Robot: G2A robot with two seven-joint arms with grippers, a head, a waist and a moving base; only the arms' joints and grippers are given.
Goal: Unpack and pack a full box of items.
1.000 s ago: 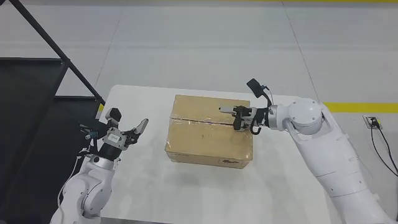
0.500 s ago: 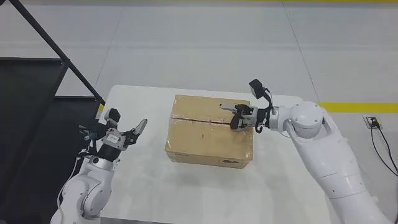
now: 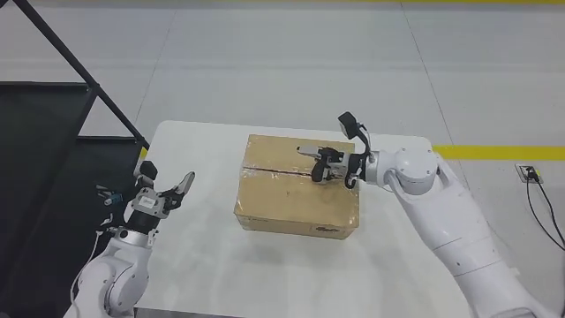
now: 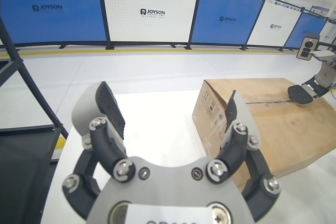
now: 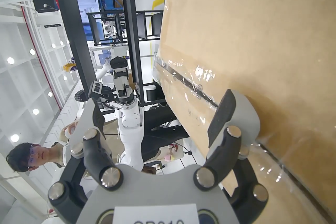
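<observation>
Box (image 3: 284,201) sealed; right tool (image 5: 157,104) spread empty, finger (image 5: 221,114) at the seam (image 5: 183,81) per wrist view; left tool (image 4: 168,91) spread empty.

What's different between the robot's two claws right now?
The right gripper is over the top of the cardboard box, with one finger low at its taped seam. The left gripper is beside the box, above the white table, apart from it. The right gripper's fingers are stacked one above the other, while the left gripper's sit side by side. Shared: both are open and hold nothing.
</observation>
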